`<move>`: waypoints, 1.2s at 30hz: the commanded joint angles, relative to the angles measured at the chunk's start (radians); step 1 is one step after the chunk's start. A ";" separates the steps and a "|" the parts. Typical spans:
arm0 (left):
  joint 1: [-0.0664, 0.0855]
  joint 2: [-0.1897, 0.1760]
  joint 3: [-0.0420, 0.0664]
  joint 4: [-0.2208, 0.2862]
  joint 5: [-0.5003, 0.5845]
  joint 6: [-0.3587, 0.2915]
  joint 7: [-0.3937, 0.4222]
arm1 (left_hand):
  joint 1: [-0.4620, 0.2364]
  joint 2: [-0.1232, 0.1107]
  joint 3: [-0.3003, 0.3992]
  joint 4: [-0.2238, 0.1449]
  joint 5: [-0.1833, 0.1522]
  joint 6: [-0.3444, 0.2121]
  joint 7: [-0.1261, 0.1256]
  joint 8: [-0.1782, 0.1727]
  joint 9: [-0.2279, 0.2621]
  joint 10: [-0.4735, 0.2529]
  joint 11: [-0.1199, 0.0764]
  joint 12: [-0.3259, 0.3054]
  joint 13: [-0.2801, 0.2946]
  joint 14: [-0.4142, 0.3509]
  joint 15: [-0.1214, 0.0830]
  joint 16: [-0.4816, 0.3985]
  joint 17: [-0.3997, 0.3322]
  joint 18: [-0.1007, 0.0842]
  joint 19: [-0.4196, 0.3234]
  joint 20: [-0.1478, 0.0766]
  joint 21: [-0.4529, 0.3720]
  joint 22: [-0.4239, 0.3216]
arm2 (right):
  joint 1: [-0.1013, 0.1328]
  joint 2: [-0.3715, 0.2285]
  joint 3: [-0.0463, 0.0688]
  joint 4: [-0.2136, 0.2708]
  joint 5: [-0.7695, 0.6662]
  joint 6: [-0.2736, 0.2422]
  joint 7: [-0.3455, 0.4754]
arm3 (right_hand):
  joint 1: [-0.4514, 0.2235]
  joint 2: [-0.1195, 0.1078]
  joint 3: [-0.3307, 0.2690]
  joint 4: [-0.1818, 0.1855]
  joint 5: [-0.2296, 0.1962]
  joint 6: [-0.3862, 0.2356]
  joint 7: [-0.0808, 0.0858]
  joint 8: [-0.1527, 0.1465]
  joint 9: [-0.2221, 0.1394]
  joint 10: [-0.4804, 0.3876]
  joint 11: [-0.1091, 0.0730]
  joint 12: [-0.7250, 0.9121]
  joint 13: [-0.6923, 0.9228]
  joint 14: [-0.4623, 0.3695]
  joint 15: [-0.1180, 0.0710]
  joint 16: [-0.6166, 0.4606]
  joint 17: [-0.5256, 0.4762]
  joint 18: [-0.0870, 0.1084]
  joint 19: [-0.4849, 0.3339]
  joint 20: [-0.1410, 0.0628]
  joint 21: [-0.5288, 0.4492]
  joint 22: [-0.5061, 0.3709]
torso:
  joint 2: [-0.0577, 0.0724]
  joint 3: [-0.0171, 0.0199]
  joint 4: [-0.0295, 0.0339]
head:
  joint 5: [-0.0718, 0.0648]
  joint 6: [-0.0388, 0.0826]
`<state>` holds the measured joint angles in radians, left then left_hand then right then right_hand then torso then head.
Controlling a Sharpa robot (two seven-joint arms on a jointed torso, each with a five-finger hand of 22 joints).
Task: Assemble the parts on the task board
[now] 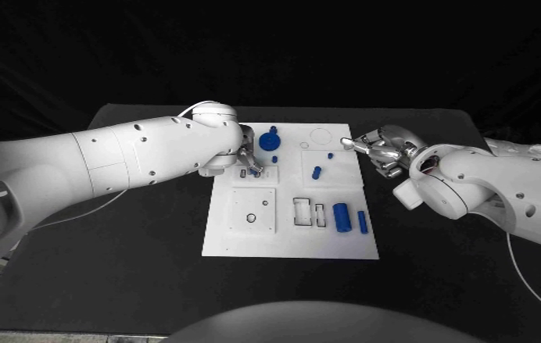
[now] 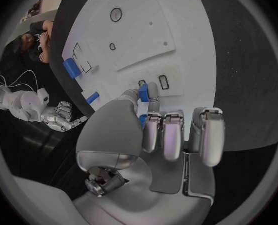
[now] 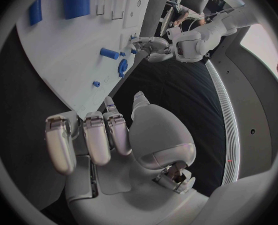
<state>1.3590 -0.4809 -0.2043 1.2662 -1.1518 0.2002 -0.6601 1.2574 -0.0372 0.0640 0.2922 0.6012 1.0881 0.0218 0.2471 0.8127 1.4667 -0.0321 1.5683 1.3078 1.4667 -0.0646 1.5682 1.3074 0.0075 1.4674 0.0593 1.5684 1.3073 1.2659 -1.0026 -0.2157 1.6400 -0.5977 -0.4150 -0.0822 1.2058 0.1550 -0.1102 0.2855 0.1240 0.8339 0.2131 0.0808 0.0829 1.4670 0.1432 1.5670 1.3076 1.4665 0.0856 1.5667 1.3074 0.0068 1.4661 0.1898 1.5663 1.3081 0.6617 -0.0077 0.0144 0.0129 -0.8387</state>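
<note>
The white task board [image 1: 226,237] lies mid-table. My left hand [image 1: 250,161] hovers over its far left part, pinching a small blue part [image 2: 143,92] between thumb and finger just above two small slots [image 2: 163,82]. A round blue knob [image 1: 270,140] stands just beyond that hand. My right hand [image 1: 381,149] hangs at the board's far right edge, fingers apart and holding nothing. A small blue cylinder [image 1: 317,173] and a tiny blue peg [image 1: 331,155] sit between the hands. A thick blue cylinder [image 1: 342,217] and a slim blue bar [image 1: 362,221] lie at the near right.
Rectangular cut-outs [image 1: 303,211] sit left of the thick cylinder, and a square panel with a small ring [image 1: 252,218] fills the board's near left. Bare black table [image 1: 147,234] surrounds the board. A thin white cable [image 1: 84,210] trails under my left arm.
</note>
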 commanded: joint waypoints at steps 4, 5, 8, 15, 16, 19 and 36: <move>-0.002 0.003 -0.002 0.003 0.003 0.002 0.015 | -0.001 0.006 0.007 0.000 -0.006 -0.006 0.003 -0.007 0.000 0.104 -0.001 0.003 0.263 0.104 -0.004 0.003 0.263 -0.008 0.103 -0.003 0.002 0.263 | -0.001 0.001 0.000 0.003 -0.004 0.008 0.007 | -0.001 0.007 -0.006 -0.001 0.003 -0.002 0.010 0.004 0.002 0.104 0.008 0.004 0.263 0.104 0.005 0.004 0.263 -0.007 0.105 0.009 0.004 0.263 | 0.001 -0.0003 -0.0033 | 0.006 -0.003; -0.002 0.004 -0.002 0.003 0.004 0.003 0.016 | -0.001 0.006 0.007 0.000 -0.006 -0.006 0.003 -0.007 0.000 0.104 -0.001 0.003 0.263 0.104 -0.004 0.003 0.263 -0.008 0.103 -0.003 0.002 0.263 | -0.001 0.001 0.000 0.003 -0.004 0.007 0.007 | -0.001 0.007 -0.006 -0.001 0.003 -0.002 0.010 0.004 0.002 0.104 0.008 0.004 0.263 0.104 0.005 0.004 0.263 -0.007 0.105 0.009 0.004 0.263 | 0.002 -0.0005 -0.0027 | 0.004 -0.005; -0.002 0.005 -0.002 0.002 0.004 0.007 0.017 | -0.001 0.006 0.007 0.000 -0.006 -0.006 0.003 -0.007 0.000 0.104 -0.001 0.003 0.263 0.104 -0.004 0.003 0.263 -0.008 0.103 -0.003 0.002 0.263 | -0.001 -0.001 0.000 0.003 -0.004 0.006 0.007 | -0.001 0.007 -0.006 -0.001 0.003 -0.002 0.010 0.004 0.002 0.104 0.008 0.004 0.263 0.104 0.005 0.004 0.263 -0.007 0.105 0.009 0.004 0.263 | 0.000 -0.0005 -0.0004 | 0.000 -0.008; -0.002 0.006 -0.002 0.001 0.007 0.017 0.018 | -0.001 0.006 0.007 0.000 -0.007 -0.006 0.003 -0.007 0.000 0.104 0.000 0.003 0.263 0.104 -0.004 0.003 0.263 -0.008 0.103 -0.003 0.002 0.263 | -0.001 -0.002 0.000 0.003 -0.003 0.005 0.007 | -0.001 0.007 -0.006 -0.001 0.003 -0.002 0.010 0.004 0.002 0.104 0.008 0.004 0.263 0.104 0.005 0.004 0.263 -0.007 0.105 0.009 0.004 0.263 | 0.000 0.0007 0.0003 | 0.002 -0.009; -0.002 0.007 -0.002 0.001 0.007 0.017 0.018 | -0.001 0.006 0.007 0.000 -0.007 -0.006 0.003 -0.007 0.000 0.104 0.000 0.003 0.263 0.104 -0.004 0.003 0.263 -0.008 0.103 -0.003 0.002 0.263 | -0.001 -0.002 0.000 0.003 -0.003 0.005 0.007 | -0.001 0.007 -0.006 -0.001 0.003 -0.002 0.010 0.004 0.002 0.104 0.008 0.004 0.263 0.104 0.005 0.004 0.263 -0.007 0.105 0.009 0.004 0.263 | 0.000 0.0005 0.0005 | 0.001 -0.009; -0.002 0.007 -0.002 0.000 0.008 0.019 0.019 | -0.001 0.006 0.007 0.000 -0.007 -0.006 0.003 -0.007 0.000 0.104 0.000 0.003 0.263 0.104 -0.004 0.003 0.263 -0.008 0.103 -0.003 0.002 0.263 | -0.001 -0.001 0.000 0.003 -0.003 0.006 0.007 | -0.001 0.007 -0.006 -0.001 0.003 -0.002 0.010 0.004 0.002 0.104 0.008 0.004 0.263 0.104 0.005 0.004 0.263 -0.007 0.105 0.009 0.004 0.263 | 0.000 0.0003 0.0000 | 0.002 -0.008; -0.004 0.011 -0.003 -0.008 0.011 0.031 0.019 | -0.003 0.006 0.007 0.001 -0.011 -0.007 0.004 -0.008 0.000 0.104 0.000 0.003 0.263 0.104 -0.004 0.003 0.263 -0.008 0.103 -0.003 0.002 0.263 | -0.001 0.002 0.000 0.001 -0.003 0.006 0.007 | -0.001 0.007 -0.006 -0.001 0.003 -0.002 0.010 0.004 0.002 0.104 0.008 0.004 0.263 0.104 0.005 0.004 0.263 -0.007 0.105 0.009 0.004 0.263 | 0.000 0.0001 -0.0009 | 0.001 -0.002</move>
<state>1.3560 -0.4728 -0.2065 1.2582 -1.1466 0.2118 -0.6491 1.2574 -0.0372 0.0639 0.2922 0.5922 1.0846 0.0252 0.2432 0.8121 1.4667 -0.0321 1.5683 1.3076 1.4667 -0.0645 1.5682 1.3073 0.0076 1.4674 0.0593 1.5684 1.3073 1.2657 -1.0014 -0.2157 1.6403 -0.5971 -0.4153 -0.0816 1.2057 0.1550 -0.1102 0.2855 0.1239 0.8339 0.2131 0.0808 0.0833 1.4670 0.1432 1.5669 1.3076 1.4665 0.0856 1.5667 1.3073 0.0068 1.4661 0.1898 1.5663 1.3076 0.6611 -0.0074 0.0132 0.0135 -0.8397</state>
